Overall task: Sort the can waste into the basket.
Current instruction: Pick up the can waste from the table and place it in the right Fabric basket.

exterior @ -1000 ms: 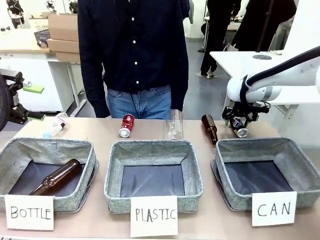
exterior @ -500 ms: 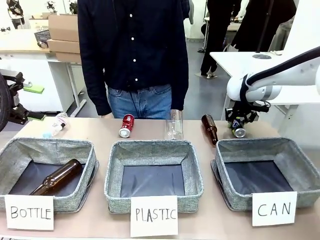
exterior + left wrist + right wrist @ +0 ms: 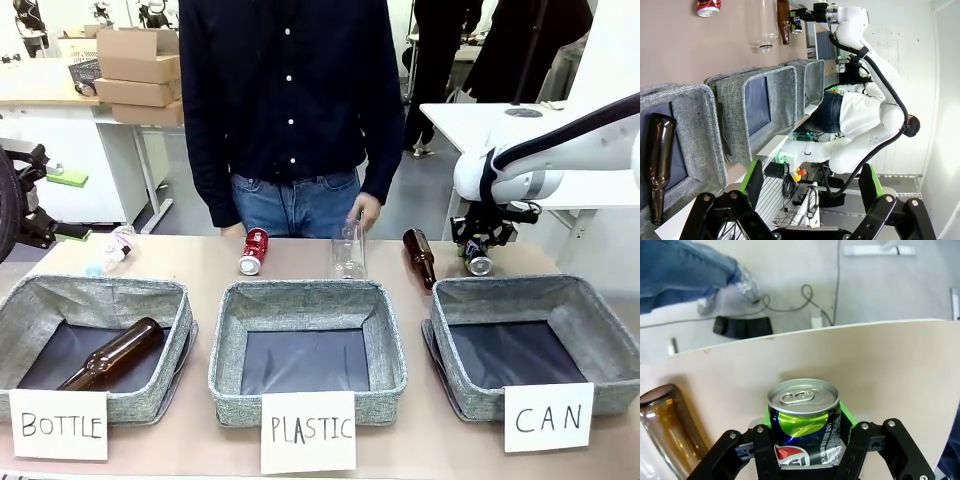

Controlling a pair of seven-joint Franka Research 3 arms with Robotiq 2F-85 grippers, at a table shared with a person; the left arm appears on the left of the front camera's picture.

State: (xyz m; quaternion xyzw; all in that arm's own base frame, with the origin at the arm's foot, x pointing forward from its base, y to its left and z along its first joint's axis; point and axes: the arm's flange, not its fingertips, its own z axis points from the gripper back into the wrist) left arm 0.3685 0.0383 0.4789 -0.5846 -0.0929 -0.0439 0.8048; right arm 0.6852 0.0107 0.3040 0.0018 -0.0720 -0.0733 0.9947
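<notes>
My right gripper (image 3: 478, 252) is shut on the dark blue-black can (image 3: 481, 263), held lying sideways just above the table behind the far left corner of the grey basket (image 3: 600, 330) marked "CAN". In the right wrist view the can (image 3: 804, 432) sits clamped between the green pads of that gripper (image 3: 805, 442), top facing away. The red can (image 3: 253, 250) lies on the table behind the middle bin. My left gripper (image 3: 62, 205) waits open at the table's far left, holding nothing; the left wrist view shows that gripper (image 3: 810, 185) wide open too, with the red can (image 3: 707, 6) far off.
A person stands at the far side, one hand (image 3: 364, 211) at a lying clear plastic bottle (image 3: 349, 250). A brown bottle (image 3: 420, 257) lies left of the held can. The "PLASTIC" bin (image 3: 232, 340) stands centre. The "BOTTLE" bin (image 3: 20, 320) holds a brown bottle (image 3: 112, 353). Another clear bottle (image 3: 108, 250) lies behind it.
My right gripper dipped slightly and closed on the dark can. The person stepped to the right and brought a hand to the lying clear bottle.
</notes>
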